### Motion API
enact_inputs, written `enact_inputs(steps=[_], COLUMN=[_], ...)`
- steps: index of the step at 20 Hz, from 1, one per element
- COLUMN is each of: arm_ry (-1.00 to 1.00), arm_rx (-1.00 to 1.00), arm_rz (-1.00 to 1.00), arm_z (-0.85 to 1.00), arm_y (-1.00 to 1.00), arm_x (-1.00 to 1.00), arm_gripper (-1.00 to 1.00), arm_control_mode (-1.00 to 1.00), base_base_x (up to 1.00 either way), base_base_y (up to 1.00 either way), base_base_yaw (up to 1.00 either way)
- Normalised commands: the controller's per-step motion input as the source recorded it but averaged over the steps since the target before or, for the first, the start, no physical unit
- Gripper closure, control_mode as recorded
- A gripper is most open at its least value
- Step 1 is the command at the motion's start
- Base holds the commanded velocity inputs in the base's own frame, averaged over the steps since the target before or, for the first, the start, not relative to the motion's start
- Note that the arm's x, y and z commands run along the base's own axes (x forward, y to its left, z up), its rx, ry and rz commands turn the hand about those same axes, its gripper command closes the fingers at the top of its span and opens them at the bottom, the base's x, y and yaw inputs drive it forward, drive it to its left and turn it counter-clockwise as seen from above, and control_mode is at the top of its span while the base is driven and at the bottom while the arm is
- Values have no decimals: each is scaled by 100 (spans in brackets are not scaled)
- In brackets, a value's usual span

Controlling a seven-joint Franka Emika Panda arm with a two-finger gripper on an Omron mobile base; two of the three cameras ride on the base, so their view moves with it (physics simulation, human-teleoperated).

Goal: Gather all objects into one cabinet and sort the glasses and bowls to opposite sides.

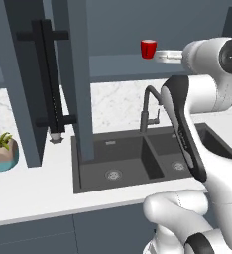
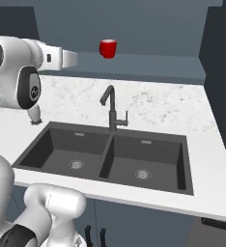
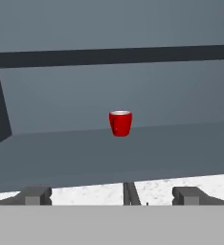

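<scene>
Upright red cup alone on the cabinet shelf

A small tapered red cup (image 3: pixel 120 123) is seen standing mouth up on the shelf of the slate-blue cabinet (image 3: pixel 85 153), above the sink (image 2: pixel 110 159). From the hand view its pale inner rim is shown. The claw (image 3: pixel 112 195) is held released, well short of the cup. A potted plant (image 1: pixel 1 151) on the bench (image 1: pixel 33 191) is caught in the left base view.

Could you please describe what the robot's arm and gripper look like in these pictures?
The arm is glossy white with rounded, bulbous links, black bands and a long black panel at the joints, and round dark-grey end caps with a small ring of dots. The gripper ends in two small, blocky dark-grey fingertips. No cables show.
</scene>
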Motion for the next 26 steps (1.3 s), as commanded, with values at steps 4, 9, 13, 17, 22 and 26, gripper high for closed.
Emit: enact_inputs(steps=[4,9,13,17,22,26], arm_ry=[0,-2,0,0,0,1], arm_rx=[0,0,0,0,0,0], arm_rz=[0,0,0,0,0,-1], arm_z=[-27,-28,-11,-1,0,1], arm_y=[0,0,0,0,0,0], arm_x=[1,4,19,33,41,49], arm_gripper=[-100,-100,-100,-100,-100,-100], arm_control_mode=[-100,-100,-100,-100,-100,-100], base_base_x=[0,0,0,0,0,0], base_base_y=[0,0,0,0,0,0], base_base_yaw=[0,0,0,0,0,0])
